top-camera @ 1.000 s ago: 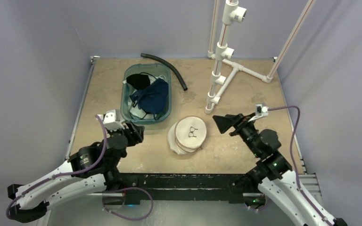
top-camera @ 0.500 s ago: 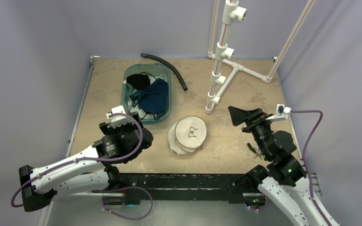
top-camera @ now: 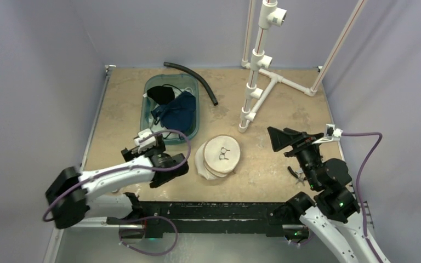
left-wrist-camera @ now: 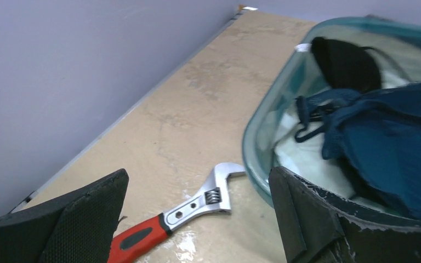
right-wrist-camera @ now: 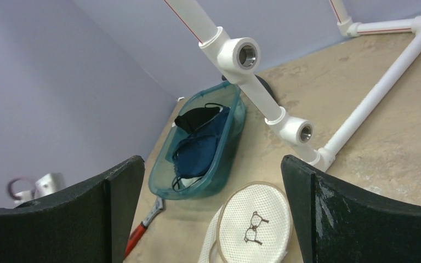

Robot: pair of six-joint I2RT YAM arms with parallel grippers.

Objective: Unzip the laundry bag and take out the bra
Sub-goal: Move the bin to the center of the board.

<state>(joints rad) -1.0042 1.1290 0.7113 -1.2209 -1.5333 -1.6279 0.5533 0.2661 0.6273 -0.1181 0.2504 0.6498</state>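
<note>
Bag (top-camera: 219,156) is going unheld: left gripper (left-wrist-camera: 198,174) is hanging with fingers wide apart, nothing between them, facing a wrench (left-wrist-camera: 197,205) just beside the tub (left-wrist-camera: 250,143); right gripper (right-wrist-camera: 212,161) is gaping too, empty, raised off to the bag's right. Between the arms the bag is lying round top upward, near the tub. Being soft, light mesh, it is likely to crumple and slide, so one hand should be pinning the rim while the other is pinching the zip tab, too small to see here
</note>
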